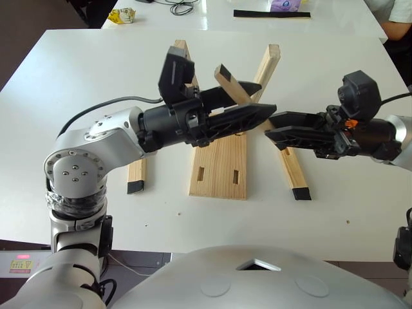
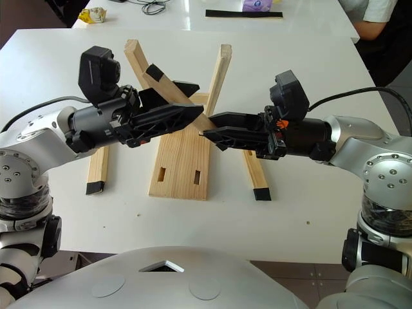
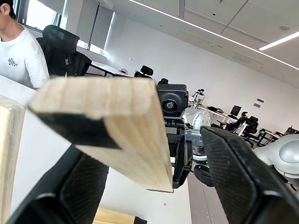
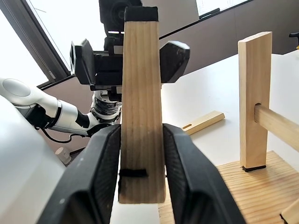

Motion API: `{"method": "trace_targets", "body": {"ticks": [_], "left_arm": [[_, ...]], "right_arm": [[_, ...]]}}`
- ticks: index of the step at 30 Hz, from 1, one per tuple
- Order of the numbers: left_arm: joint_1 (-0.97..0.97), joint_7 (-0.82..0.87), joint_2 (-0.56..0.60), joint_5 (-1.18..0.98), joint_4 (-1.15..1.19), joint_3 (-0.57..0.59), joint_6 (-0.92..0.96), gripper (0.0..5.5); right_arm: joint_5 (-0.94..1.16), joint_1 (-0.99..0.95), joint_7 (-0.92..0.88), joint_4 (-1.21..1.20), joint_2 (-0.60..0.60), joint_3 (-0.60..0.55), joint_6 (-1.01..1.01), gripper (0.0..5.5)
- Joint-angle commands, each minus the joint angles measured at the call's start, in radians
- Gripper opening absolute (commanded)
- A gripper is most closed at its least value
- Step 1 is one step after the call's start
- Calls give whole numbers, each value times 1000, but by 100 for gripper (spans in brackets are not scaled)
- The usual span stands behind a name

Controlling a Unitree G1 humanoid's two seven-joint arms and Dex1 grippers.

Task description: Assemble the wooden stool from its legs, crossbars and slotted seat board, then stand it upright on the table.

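Right tool [image 4: 141,129] tight on leg [image 4: 140,70], left tool [image 1: 264,98] loose.

Table [image 1: 77,84]: plain white.
Seat board [image 1: 219,167]: pale natural wood with lengthwise grain and two small dark slots.
Raised leg [image 4: 140,107]: the same pale wood, straight grain, a black cap on its end and a thin dark line across the face.
Right-hand leg [image 1: 295,170] and left-hand leg [image 1: 136,174]: pale wood, black end caps.
Left gripper [image 1: 265,96] and right gripper [image 1: 269,127]: matt black, with an orange detail at the base of the right one.
Left arm [image 1: 96,145] and right arm [image 2: 367,141]: silver-grey shells.
Far table [image 1: 219,16]: glossy white, bearing a yellow packet [image 1: 122,15] and a black strip [image 1: 270,13].
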Motion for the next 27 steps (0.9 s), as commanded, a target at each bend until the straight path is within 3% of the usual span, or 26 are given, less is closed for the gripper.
{"method": "trace_targets", "body": {"ticks": [1,11,27], "left_arm": [[-7,5,3,11,1,-17,-4,331],[66,-103,85,70,-49,-9,4,331],[42,-139,79,82,-14,-23,5,317]], "right_arm": [[-35,2,41,0,-34,34,-10,133],[-57,-30,84,33,-50,45,-33,133],[-66,-23,89,18,-47,62,-51,133]]}}
